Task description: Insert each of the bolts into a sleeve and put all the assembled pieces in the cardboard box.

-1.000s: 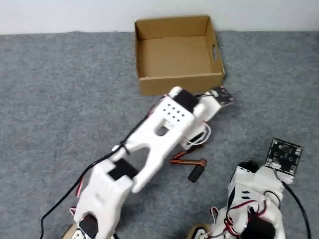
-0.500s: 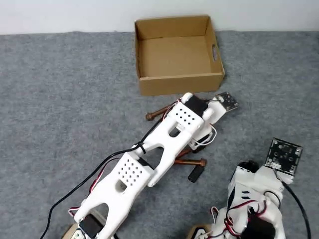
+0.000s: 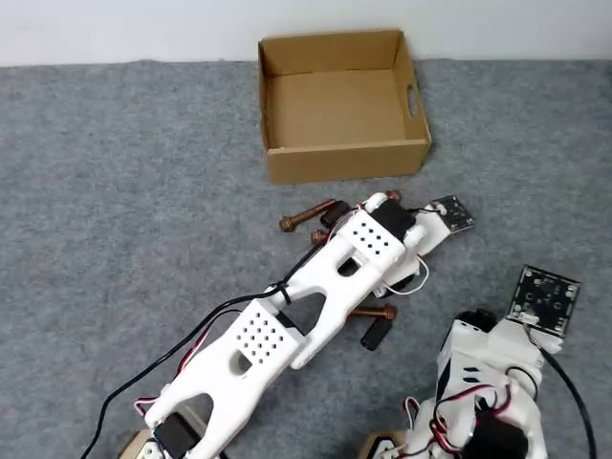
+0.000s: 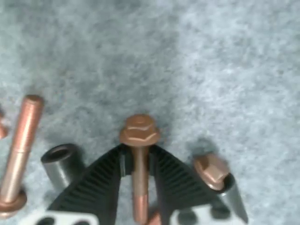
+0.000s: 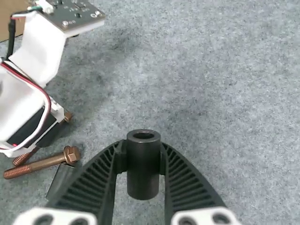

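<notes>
My left gripper (image 4: 139, 152) is shut on a copper bolt (image 4: 139, 140), hex head pointing away from the wrist, over the grey carpet. Beside it lie another bolt (image 4: 18, 150), a dark sleeve (image 4: 60, 161) and a sleeve with a bolt head at its mouth (image 4: 213, 169). My right gripper (image 5: 143, 150) is shut on a black sleeve (image 5: 143, 164), held with its hole facing up. In the high view the left arm (image 3: 368, 244) covers its gripper; two bolts (image 3: 306, 215) lie in front of the cardboard box (image 3: 335, 161). A loose bolt (image 3: 373, 312) and sleeve (image 3: 376, 332) rest below the arm.
The box stands open at the back with nothing inside. The right arm (image 3: 488, 382) sits at the near right corner. A bolt (image 5: 42, 161) and a sleeve (image 5: 63, 180) lie between the two arms. Bare carpet lies to the right and far left.
The left arm has stretched out to the right and lowered, uncovering the two bolts in front of the box. The right arm has stayed still.
</notes>
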